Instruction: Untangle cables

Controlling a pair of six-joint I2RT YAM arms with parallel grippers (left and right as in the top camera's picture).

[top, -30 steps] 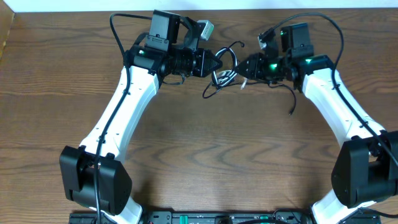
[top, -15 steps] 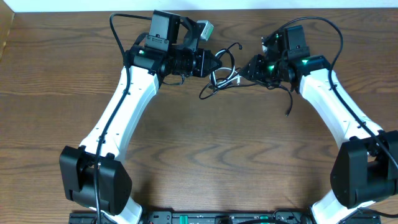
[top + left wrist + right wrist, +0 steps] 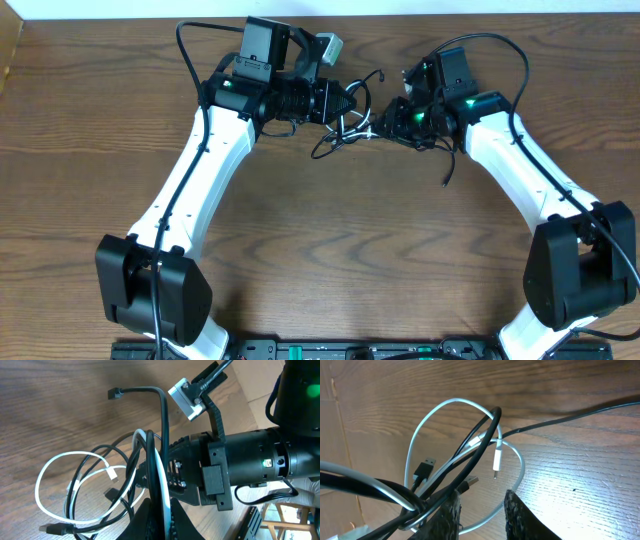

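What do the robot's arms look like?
The left arm and right arm are long white tubes with black joints and chunky black bases. Thin black wires run along them, and green lights glow near the wrists. Each ends in a pointy black tool: left tool, right tool.

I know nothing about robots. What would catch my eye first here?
A tangle of thin cables, some black and some white, is bunched at the far middle of the wooden table. Two white arms lean in from either side: the left gripper is clamped on the bundle, and the right gripper sits just beside it with its jaws apart.
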